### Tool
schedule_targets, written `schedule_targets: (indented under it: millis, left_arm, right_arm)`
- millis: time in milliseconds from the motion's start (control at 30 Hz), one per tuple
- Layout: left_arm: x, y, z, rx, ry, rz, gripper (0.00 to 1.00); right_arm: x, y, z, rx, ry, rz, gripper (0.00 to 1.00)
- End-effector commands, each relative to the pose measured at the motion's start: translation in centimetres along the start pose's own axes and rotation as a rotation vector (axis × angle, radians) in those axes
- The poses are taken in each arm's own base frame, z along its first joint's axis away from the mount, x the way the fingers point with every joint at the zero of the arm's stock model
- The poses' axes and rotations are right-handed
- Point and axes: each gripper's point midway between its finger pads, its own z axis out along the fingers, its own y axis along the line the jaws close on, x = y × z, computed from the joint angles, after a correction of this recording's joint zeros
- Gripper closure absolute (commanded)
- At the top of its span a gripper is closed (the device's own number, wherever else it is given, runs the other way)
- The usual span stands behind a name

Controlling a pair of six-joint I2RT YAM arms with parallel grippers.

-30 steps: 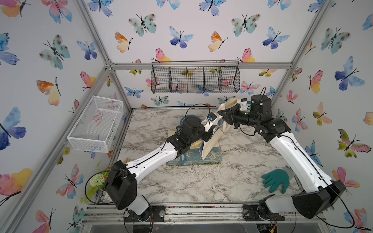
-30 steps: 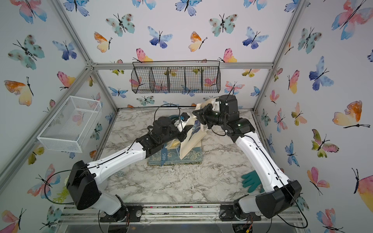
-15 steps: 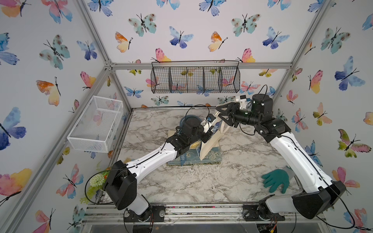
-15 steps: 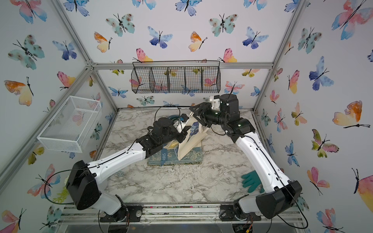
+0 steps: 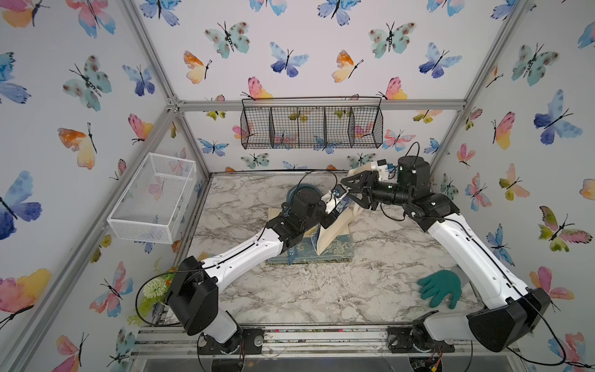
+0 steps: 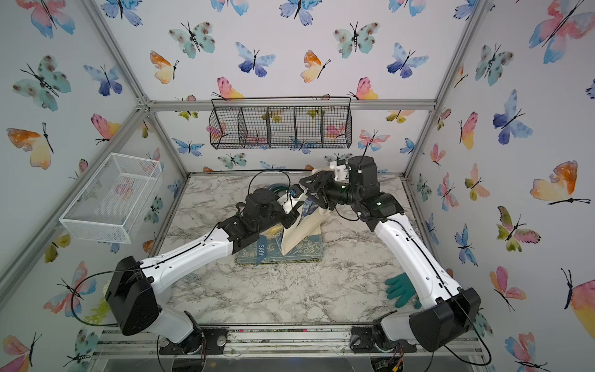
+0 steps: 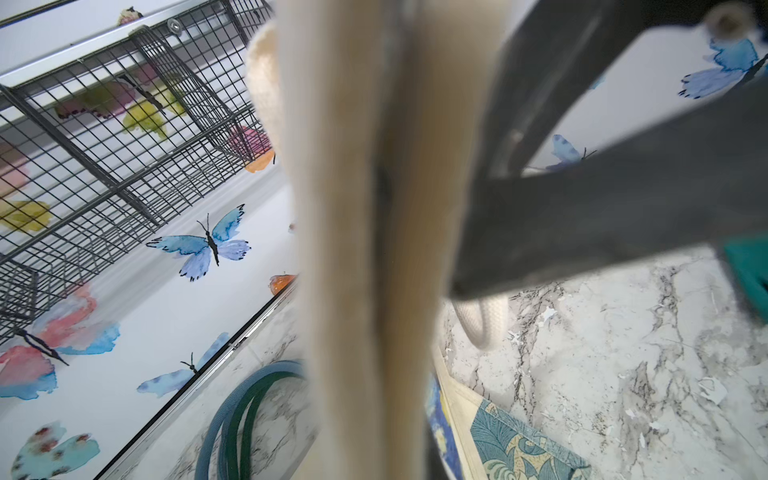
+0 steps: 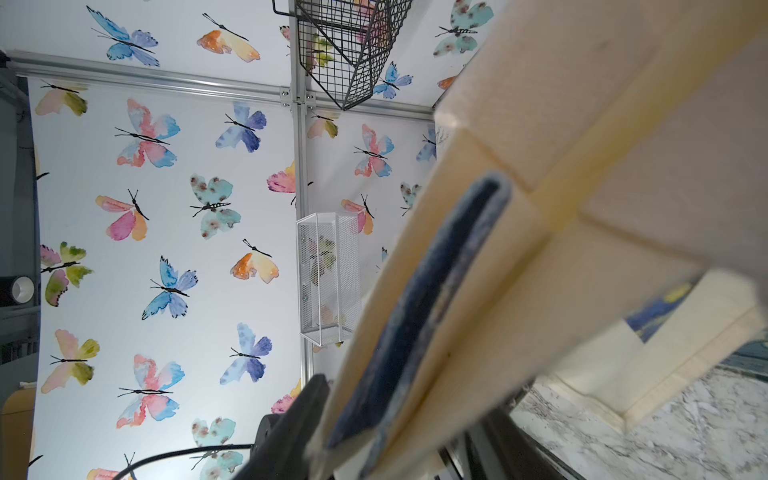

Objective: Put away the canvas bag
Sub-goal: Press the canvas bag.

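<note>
Only one piece of lettering can be read, and it shows in both top views. It stands on a blue band (image 6: pixel 261 251) across the patterned cover of the book (image 6: pixel 306 250), a little below the middle of the frame and lower left of the bag (image 6: pixel 302 228). The letters are white capitals, turned sideways so that they run along the band. In a top view they read "RRIS". In a top view only "RRI" can be made out on the band (image 5: pixel 291 252), with its upper end running under the black arm link. The wrist views give no legible text.
</note>
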Motion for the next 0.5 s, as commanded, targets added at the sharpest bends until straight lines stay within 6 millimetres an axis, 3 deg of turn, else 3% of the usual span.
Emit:
schedule_targets:
  millis: [0, 100, 167, 300, 367, 467]
  left_arm:
    - [-0.8, 2.4, -1.4, -0.108, 0.007, 0.055, 1.00]
    - [-0.7, 2.7, -1.5, -0.120, 0.011, 0.064, 1.00]
    - [-0.7, 2.8, -1.5, -0.121, 0.012, 0.060, 0.95]
    - [-0.8, 2.6, -1.5, -0.098, -0.002, 0.036, 0.52]
    - [-1.1, 2.2, -1.6, -0.075, -0.022, 0.023, 0.40]
    - [-1.5, 1.3, -1.5, -0.024, -0.052, 0.004, 0.31]
  right_arm:
    - [0.6, 0.0, -0.6, -0.007, 0.013, 0.005, 0.56]
    - [0.4, -0.5, -0.9, 0.008, -0.002, 0.013, 0.76]
    - [0.3, -0.6, -1.1, 0.006, -0.009, 0.012, 0.98]
    - [0.2, 1.7, -1.5, -0.079, -0.013, -0.026, 0.98]
    - [-0.1, 3.0, -1.7, -0.117, -0.020, -0.044, 0.98]
    - [-0.4, 5.0, -2.0, -0.167, -0.024, -0.064, 0.98]
